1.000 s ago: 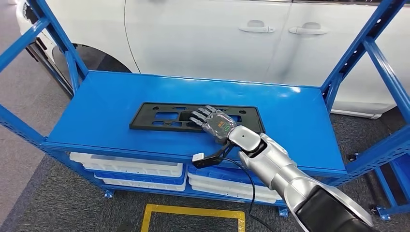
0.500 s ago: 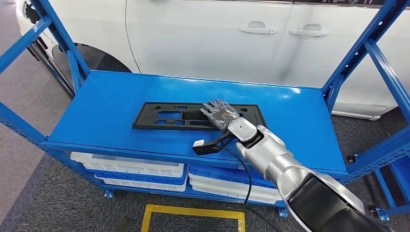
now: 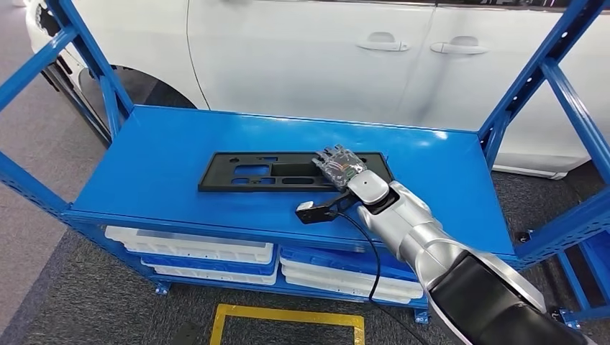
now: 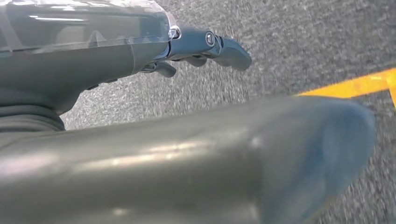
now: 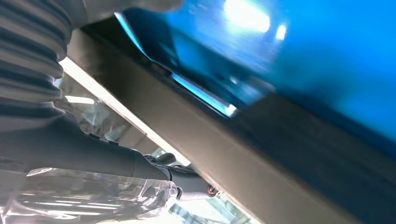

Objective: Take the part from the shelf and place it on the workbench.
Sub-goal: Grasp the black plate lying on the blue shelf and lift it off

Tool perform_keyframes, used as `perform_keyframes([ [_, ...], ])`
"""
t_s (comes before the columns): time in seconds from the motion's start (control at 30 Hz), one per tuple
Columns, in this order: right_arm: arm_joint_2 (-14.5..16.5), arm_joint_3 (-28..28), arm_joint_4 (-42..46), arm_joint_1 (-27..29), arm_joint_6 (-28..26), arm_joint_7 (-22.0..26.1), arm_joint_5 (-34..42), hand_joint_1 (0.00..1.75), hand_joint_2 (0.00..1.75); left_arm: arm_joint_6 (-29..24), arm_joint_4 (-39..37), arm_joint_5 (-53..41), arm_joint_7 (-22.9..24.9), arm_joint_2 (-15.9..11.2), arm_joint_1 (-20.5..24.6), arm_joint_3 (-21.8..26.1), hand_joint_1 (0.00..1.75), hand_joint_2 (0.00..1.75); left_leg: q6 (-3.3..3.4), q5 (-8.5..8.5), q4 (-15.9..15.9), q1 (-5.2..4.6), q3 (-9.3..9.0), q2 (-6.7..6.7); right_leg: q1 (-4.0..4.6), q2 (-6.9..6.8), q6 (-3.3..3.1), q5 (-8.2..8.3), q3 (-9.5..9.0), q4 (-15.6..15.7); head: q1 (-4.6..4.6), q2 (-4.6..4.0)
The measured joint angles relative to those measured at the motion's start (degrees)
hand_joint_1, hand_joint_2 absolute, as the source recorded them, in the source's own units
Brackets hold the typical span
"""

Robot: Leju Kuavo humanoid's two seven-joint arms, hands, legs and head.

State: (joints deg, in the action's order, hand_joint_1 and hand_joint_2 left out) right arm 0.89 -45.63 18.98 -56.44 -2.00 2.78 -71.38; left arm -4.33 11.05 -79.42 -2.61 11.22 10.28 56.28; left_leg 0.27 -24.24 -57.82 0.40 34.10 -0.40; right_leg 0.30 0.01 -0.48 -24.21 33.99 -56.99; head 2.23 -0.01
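The part, a long flat black plastic plate with cut-outs, lies on the blue shelf top. My right hand lies on the part near its right end, fingers stretched toward the part's far edge. In the right wrist view the part's edge runs close past the hand's fingers, and nothing is clamped between thumb and fingers. My left hand hangs over grey floor, fingers loosely apart and holding nothing.
A white car stands just behind the shelf. Blue uprights frame both ends. White trays sit on the lower level. A yellow floor marking lies in front. A black cable hangs from my right wrist.
My right hand has slid along the part from its middle toward its right end and turned so the fingers point at the far edge. The part has stayed flat.
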Motion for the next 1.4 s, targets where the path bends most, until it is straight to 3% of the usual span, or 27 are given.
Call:
perform_keyframes([
  [0.07, 0.0, 0.01, -0.22, -0.12, 0.44, -0.13, -0.32, 1.75, 1.75, 0.01, -0.01, -0.02, -0.09, 0.03, 0.04, 0.0, 0.0, 0.0, -0.6, -1.67, -2.28, 0.05, 0.95, 0.05, -0.38, -0.07, -0.55, 0.41, -0.36, 0.71, 0.01, 0.0],
  [0.17, 0.01, 0.01, -0.51, -0.2, 1.03, -0.02, -0.47, 1.75, 1.75, 0.0, -0.01, 0.02, -0.27, 0.02, 0.06, -0.01, 0.0, 0.0, -1.37, -6.6, -12.7, 0.35, 5.8, 0.1, -0.51, -0.11, -0.86, 0.52, -0.43, 0.83, 0.01, 0.0],
  [0.23, 0.01, 0.01, -0.63, -0.31, 1.06, 0.25, -0.52, 1.75, 1.75, -0.01, -0.01, 0.06, -0.37, -0.01, 0.04, 0.0, 0.0, 0.0, -1.77, -6.82, -16.09, 0.52, 7.56, 0.11, -0.54, -0.1, -0.81, 0.4, -0.45, 0.65, 0.02, 0.0],
  [0.27, 0.01, 0.01, -0.66, -0.43, 1.01, 0.35, -0.56, 1.75, 1.75, -0.02, -0.01, 0.08, -0.39, -0.04, 0.05, 0.0, 0.0, 0.0, -1.89, -5.46, -14.74, 0.62, 6.99, 0.13, -0.58, -0.09, -0.72, 0.27, -0.49, 0.48, 0.02, 0.0],
  [0.37, 0.0, 0.02, -0.67, -1.27, 0.72, 0.51, -0.84, 1.75, 1.75, -0.11, -0.01, 0.07, -0.4, -0.16, 0.19, -0.01, 0.0, 0.0, -1.75, -0.55, -3.9, 0.79, 1.77, 0.2, -0.56, 0.02, -0.01, -0.45, -0.41, -0.5, 0.01, -0.01],
  [0.43, -0.01, 0.03, -0.67, -1.84, 0.15, 0.48, -1.16, 1.75, 1.75, -0.13, -0.01, 0.05, -0.38, -0.2, 0.27, -0.02, 0.0, 0.0, -1.0, -0.15, -0.84, 0.61, 0.34, 0.16, -0.4, 0.13, 0.62, -0.64, -0.15, -0.86, 0.01, 0.0],
  [0.53, -0.01, 0.08, -0.67, -2.13, -0.49, 0.45, -1.5, 1.75, 1.75, -0.12, -0.01, 0.05, -0.32, -0.2, 0.35, -0.02, 0.0, 0.0, 0.31, 0.18, -0.47, 0.55, 0.38, 0.19, -0.59, 0.15, 1.58, -1.09, 0.21, -1.39, 0.0, 0.01],
  [0.6, -0.02, 0.11, -0.67, -2.26, -0.57, 0.44, -1.55, 1.75, 1.75, -0.13, -0.01, 0.05, -0.3, -0.19, 0.45, -0.02, 0.0, 0.0, 0.91, 0.45, -0.2, 0.7, 0.43, 0.28, -0.74, 0.11, 2.11, -3.67, 2.05, -5.41, -0.01, 0.01],
  [0.67, -0.02, 0.12, -0.72, -2.2, -0.55, 0.45, -1.55, 1.75, 1.75, -0.13, -0.01, 0.05, -0.3, -0.19, 0.48, -0.02, 0.0, 0.0, 1.13, 0.49, -0.22, 0.66, 0.63, 0.31, -0.81, 0.09, 2.45, -7.41, 5.87, -13.47, 0.0, 0.01],
  [0.7, -0.02, 0.13, -0.74, -2.11, -0.54, 0.45, -1.55, 1.75, 1.75, -0.13, -0.01, 0.05, -0.3, -0.2, 0.46, -0.02, 0.0, 0.0, 1.15, 0.5, -0.25, 0.64, 0.69, 0.31, -0.84, 0.09, 2.55, -8.45, 7.45, -16.73, 0.0, 0.01],
  [0.73, -0.02, 0.13, -0.75, -2.04, -0.53, 0.46, -1.55, 1.75, 1.75, -0.13, -0.01, 0.05, -0.3, -0.2, 0.45, -0.02, 0.0, 0.0, 1.15, 0.49, -0.27, 0.63, 0.71, 0.3, -0.88, 0.09, 2.57, -8.34, 8.12, -18.0, 0.0, 0.01],
  [0.77, -0.02, 0.14, -0.75, -2.05, -0.55, 0.46, -1.55, 1.75, 1.75, -0.13, -0.01, 0.05, -0.3, -0.2, 0.44, -0.02, 0.0, 0.0, 1.12, 0.47, -0.31, 0.63, 0.67, 0.26, -0.91, 0.08, 2.49, -7.04, 7.52, -16.66, 0.0, 0.01],
  [0.83, -0.01, 0.14, -0.75, -2.22, -0.58, 0.46, -1.54, 1.75, 1.75, -0.13, -0.01, 0.05, -0.3, -0.18, 0.47, -0.02, 0.0, 0.0, 0.95, 0.37, -0.39, 0.63, 0.54, 0.17, -0.93, 0.08, 2.02, -2.87, 3.68, -8.47, 0.0, 0.01],
  [0.9, 0.02, 0.15, -0.75, -2.36, -0.66, 0.48, -1.52, 1.75, 1.75, -0.13, -0.01, 0.05, -0.3, -0.16, 0.54, -0.02, 0.0, 0.0, 0.52, 0.3, -0.5, 0.45, 0.6, 0.07, -0.68, 0.06, 1.46, -0.65, 0.72, -2.04, 0.0, 0.01],
  [0.97, 0.04, 0.16, -0.74, -2.38, -0.75, 0.54, -1.51, 1.75, 1.75, -0.12, -0.01, 0.05, -0.3, -0.16, 0.56, -0.02, 0.0, 0.0, -0.09, 0.37, -0.39, 0.34, 0.68, 0.02, -0.38, 0.05, 0.99, -0.64, 0.41, -1.08, 0.0, 0.01],
  [1.07, 0.28, 0.19, -0.66, -2.52, -0.95, 0.64, -1.53, 1.75, 1.75, -0.1, -0.01, 0.06, -0.3, -0.14, 0.6, -0.02, 0.0, 0.0, -0.93, -0.75, -1.62, 0.34, 1.28, 0.06, -0.82, -0.06, -0.09, -0.17, 0.12, -0.31, 0.01, 0.01],
  [1.1, 0.38, 0.21, -0.64, -2.58, -1.03, 0.66, -1.56, 1.75, 1.75, -0.1, -0.01, 0.07, -0.3, -0.14, 0.63, -0.02, 0.0, 0.0, -1.11, -2.14, -3.84, 0.34, 2.26, 0.08, -0.98, -0.12, -0.39, -0.02, -0.01, -0.05, 0.01, 0.0],
  [1.17, 0.49, 0.25, -0.64, -2.61, -1.17, 0.66, -1.62, 1.75, 1.75, -0.09, -0.01, 0.13, -0.3, -0.14, 0.58, -0.02, 0.0, 0.0, -1.4, -5.71, -11.23, 0.41, 5.57, 0.09, -0.9, -0.19, -0.67, -0.01, 0.01, -0.03, 0.01, -0.01],
  [1.23, 0.55, 0.27, -0.64, -2.58, -1.56, 0.65, -1.65, 1.75, 1.75, -0.09, -0.01, 0.19, -0.31, -0.14, 0.48, -0.02, 0.0, 0.0, -1.6, -7.0, -16.41, 0.42, 8.08, 0.1, -0.82, -0.13, -0.73, -0.05, 0.04, -0.12, 0.01, -0.01],
  [1.27, 0.57, 0.36, -0.64, -2.6, -1.9, 0.66, -1.57, 1.75, 1.75, -0.09, -0.01, 0.21, -0.32, -0.14, 0.45, -0.02, 0.0, 0.0, -1.61, -6.02, -15.87, 0.42, 7.88, 0.11, -0.8, -0.08, -0.71, -0.11, 0.02, -0.21, 0.01, -0.01],
  [1.3, 0.6, 0.54, -0.6, -2.68, -2.32, 0.74, -1.38, 1.75, 1.75, -0.09, -0.01, 0.22, -0.33, -0.14, 0.44, -0.02, 0.0, 0.0, -1.53, -4.18, -13.17, 0.43, 6.65, 0.13, -0.79, -0.04, -0.64, -0.19, -0.02, -0.31, 0.02, 0.0],
  [1.37, 0.71, 1.15, -0.31, -3.16, -3.6, 1.43, -0.59, 1.75, 1.75, -0.18, -0.01, 0.26, -0.37, -0.14, 0.47, -0.02, 0.0, 0.0, -1.21, -0.62, -5.27, 0.34, 2.99, 0.23, -0.65, 0.08, -0.3, -0.5, 0.05, -0.72, 0.01, 0.01],
  [1.4, 0.8, 1.51, -0.01, -3.7, -4.77, 2.23, -0.08, 1.75, 1.75, -0.28, -0.01, 0.31, -0.38, -0.14, 0.49, -0.02, 0.0, 0.0, -0.97, 0.19, -2.6, 0.29, 1.83, 0.24, -0.53, 0.16, -0.05, -0.59, 0.24, -0.96, 0.01, 0.01],
])
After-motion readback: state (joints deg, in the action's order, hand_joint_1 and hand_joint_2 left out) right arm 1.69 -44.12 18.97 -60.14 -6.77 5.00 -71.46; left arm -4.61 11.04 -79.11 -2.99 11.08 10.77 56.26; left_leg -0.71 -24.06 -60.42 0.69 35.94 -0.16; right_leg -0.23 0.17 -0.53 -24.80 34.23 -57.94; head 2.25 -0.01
